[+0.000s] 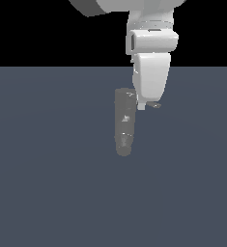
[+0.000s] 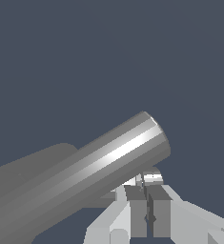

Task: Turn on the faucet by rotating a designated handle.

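Jaws of the gripper (image 2: 143, 190) sit nearly closed, gripping nothing visible, just beside the faucet (image 1: 123, 123) at frame centre.

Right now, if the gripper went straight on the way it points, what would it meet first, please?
Probably the faucet: in the wrist view it lies directly beyond the gripper, very close. Depth is uncertain.

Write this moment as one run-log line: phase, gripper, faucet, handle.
phase: at faucet top | gripper: fingers close together, grasp unclear | faucet: grey post, beside arm | handle: not clearly visible
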You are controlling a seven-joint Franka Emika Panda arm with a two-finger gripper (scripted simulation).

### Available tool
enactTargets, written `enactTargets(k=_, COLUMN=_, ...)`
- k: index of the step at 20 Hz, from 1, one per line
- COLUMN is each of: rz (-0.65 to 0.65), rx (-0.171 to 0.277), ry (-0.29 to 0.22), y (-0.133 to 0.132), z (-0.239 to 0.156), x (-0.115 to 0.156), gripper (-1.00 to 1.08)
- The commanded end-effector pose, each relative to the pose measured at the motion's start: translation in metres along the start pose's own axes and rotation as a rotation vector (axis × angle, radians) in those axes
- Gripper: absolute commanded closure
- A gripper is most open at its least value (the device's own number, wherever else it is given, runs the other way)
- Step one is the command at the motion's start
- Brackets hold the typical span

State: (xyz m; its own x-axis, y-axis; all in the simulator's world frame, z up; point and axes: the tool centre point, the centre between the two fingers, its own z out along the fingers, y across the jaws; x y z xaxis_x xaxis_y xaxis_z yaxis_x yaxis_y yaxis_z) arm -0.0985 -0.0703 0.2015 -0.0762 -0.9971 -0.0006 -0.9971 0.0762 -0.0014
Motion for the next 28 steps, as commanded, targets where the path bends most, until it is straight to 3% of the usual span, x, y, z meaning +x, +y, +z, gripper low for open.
enactTargets(k=1, rz=0.002, rx=0.000, ry=0.000, y=-0.005, z=0.000, x=0.006, gripper=1.08)
enactTargets(k=28, rz=0.028, rx=-0.001, ry=0.001, y=-0.073, z=0.000, x=0.091, gripper=1.08)
